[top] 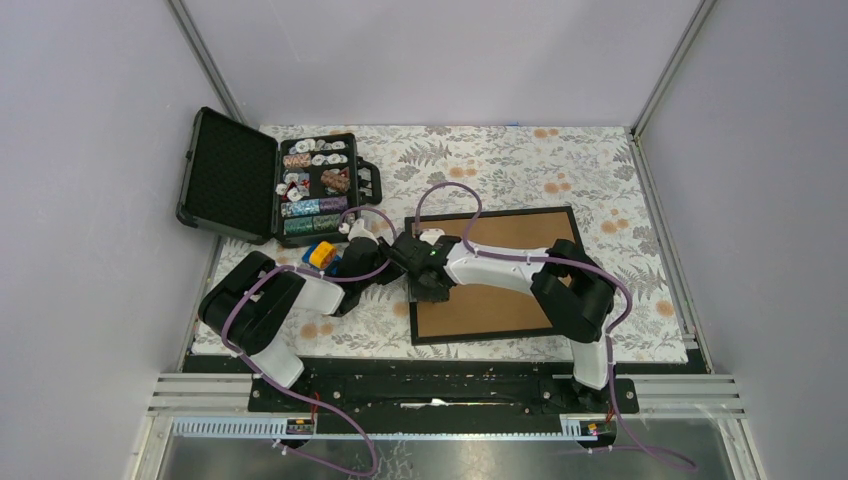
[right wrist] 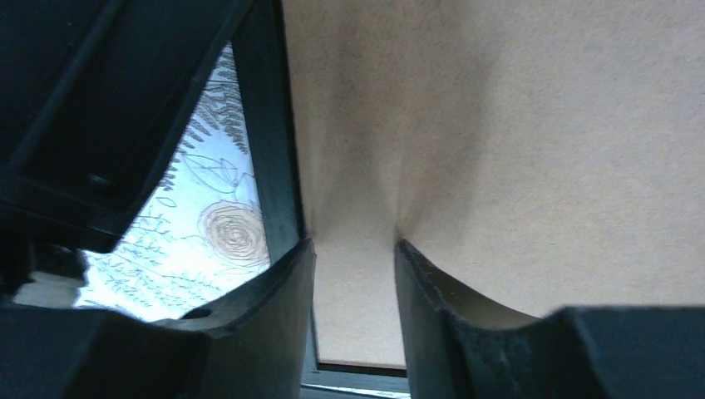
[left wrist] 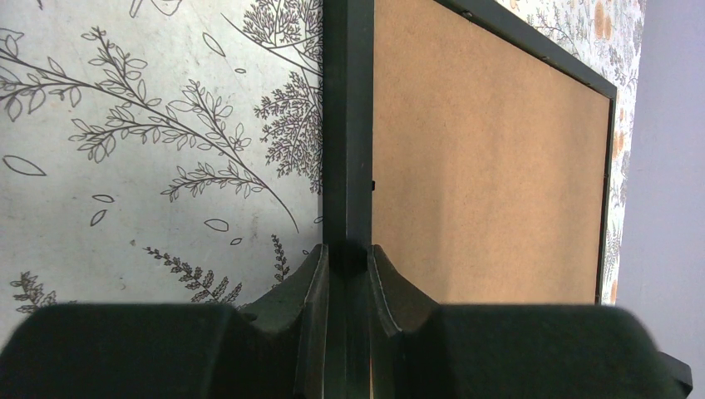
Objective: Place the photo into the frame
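Note:
The frame [top: 505,300] lies face down on the floral cloth, its brown back board up inside thin black moulding. My left gripper [top: 407,250] is at the frame's left end; in the left wrist view [left wrist: 348,266] its jaws are closed on the black moulding [left wrist: 347,125], one finger on each side. My right gripper [top: 432,288] is over the left part of the board. In the right wrist view [right wrist: 353,258] its fingers stand apart with the brown board [right wrist: 515,125] under them and nothing between them. The photo is out of view.
An open black case [top: 228,172] with several rows of chips [top: 318,185] stands at the back left. A small blue and yellow object [top: 321,254] lies beside the left arm. Grey walls enclose the table on three sides.

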Robot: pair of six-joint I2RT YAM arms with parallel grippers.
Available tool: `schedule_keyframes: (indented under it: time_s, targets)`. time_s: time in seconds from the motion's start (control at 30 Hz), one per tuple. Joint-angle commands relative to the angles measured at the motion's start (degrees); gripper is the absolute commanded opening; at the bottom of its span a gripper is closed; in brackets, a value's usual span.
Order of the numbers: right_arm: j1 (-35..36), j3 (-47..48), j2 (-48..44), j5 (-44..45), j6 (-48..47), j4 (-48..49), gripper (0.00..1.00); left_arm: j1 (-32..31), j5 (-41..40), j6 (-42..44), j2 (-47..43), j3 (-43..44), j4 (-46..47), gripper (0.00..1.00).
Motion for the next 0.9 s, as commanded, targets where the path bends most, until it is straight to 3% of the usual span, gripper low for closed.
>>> schedule_keyframes:
  time_s: [0.0, 0.17, 0.33, 0.5, 0.63, 0.87]
  targets:
    - [-1.72, -4.87, 1.75, 1.41, -0.12, -5.23, 0.45, 0.4, -2.23, 2.56, 3.19, -2.29, -13.88, 0.0]
    - [-1.74, -2.55, 4.21, 1.29, -0.93, -5.92, 0.39, 0.4, -2.27, 2.56, 3.28, -2.27, -13.88, 0.0]
    - [-2.2, -2.42, 4.23, -2.31, -2.23, -4.42, 0.43, 0.44, -2.27, 2.66, 3.25, -2.27, -13.96, 0.0]
    - [-3.93, -8.78, -2.59, -10.03, -1.57, 5.99, 0.47, 0.39, -2.27, 2.57, 3.38, -2.19, -13.88, 0.0]
    - [-3.83, -6.77, 0.25, -10.92, -2.57, 5.13, 0.5, 0.41, -2.18, 2.58, 3.48, -2.1, -13.93, 0.0]
    - [-2.17, -0.87, 4.2, -4.41, -2.75, -2.73, 0.53, 0.43, -2.23, 2.66, 3.36, -2.19, -13.94, 0.0]
